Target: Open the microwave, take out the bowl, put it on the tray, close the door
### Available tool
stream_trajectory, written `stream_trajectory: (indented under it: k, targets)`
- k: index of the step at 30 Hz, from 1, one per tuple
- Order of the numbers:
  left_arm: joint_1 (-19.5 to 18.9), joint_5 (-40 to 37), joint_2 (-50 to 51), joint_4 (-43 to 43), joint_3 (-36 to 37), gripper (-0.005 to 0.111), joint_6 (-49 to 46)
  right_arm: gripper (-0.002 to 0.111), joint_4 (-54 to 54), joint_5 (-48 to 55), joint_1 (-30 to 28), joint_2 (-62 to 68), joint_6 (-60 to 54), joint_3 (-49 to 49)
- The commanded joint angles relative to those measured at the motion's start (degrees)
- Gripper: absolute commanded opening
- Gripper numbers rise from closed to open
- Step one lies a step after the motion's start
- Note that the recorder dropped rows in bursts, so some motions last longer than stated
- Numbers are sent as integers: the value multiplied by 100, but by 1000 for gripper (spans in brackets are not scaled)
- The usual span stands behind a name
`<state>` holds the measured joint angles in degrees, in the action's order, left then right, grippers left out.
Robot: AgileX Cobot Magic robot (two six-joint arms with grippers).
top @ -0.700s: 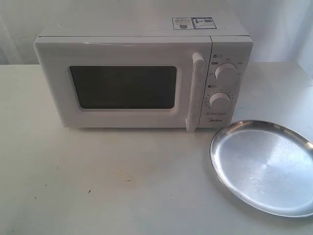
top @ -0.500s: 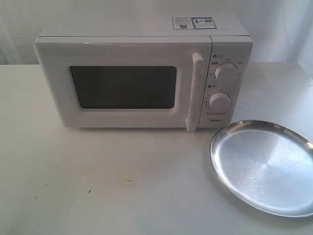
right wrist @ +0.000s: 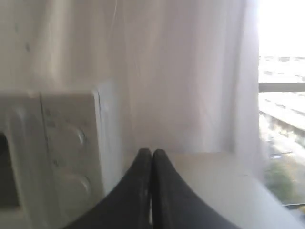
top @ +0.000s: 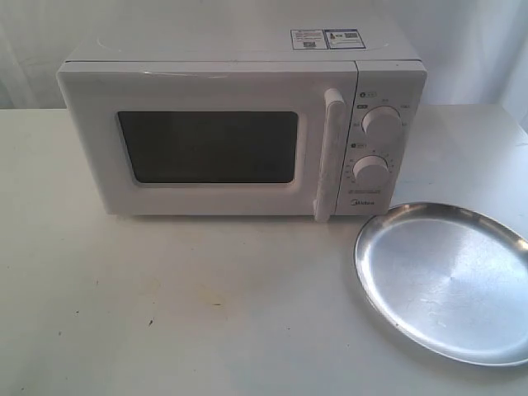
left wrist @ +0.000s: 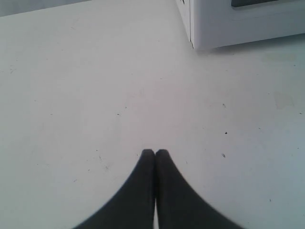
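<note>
The white microwave (top: 239, 124) stands at the back of the table with its door (top: 206, 144) closed; the tall bar handle (top: 330, 153) is beside the two knobs (top: 381, 122). The silver tray (top: 450, 280) lies on the table at the front right. The bowl is hidden. Neither arm shows in the exterior view. My left gripper (left wrist: 155, 152) is shut and empty over bare table, with a lower corner of the microwave (left wrist: 228, 24) ahead. My right gripper (right wrist: 152, 152) is shut and empty, held up beside the microwave's knob panel (right wrist: 66, 143).
The white tabletop (top: 181, 305) stretches in front of the microwave. A white curtain (right wrist: 171, 71) hangs behind, and a bright window (right wrist: 283, 119) shows at the side in the right wrist view.
</note>
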<state>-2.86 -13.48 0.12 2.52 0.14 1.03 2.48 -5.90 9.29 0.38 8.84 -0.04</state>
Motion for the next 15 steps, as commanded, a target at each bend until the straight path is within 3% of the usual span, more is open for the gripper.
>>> stream_trajectory:
  k: [1,9,12,15]
  targets:
    - [24,-4,-12,-32,-14,0,20,0,-460,-548,-15,-38,2539,4]
    - [24,-4,-12,-32,-14,0,20,0,240,-2774,-15,-38,2611,-292]
    - [24,-4,-12,-32,-14,0,20,0,439,-2880,-15,148,2597,-984]
    - [24,-4,-12,-32,-14,0,20,0,1689,-2816,-15,794,2521,-1852]
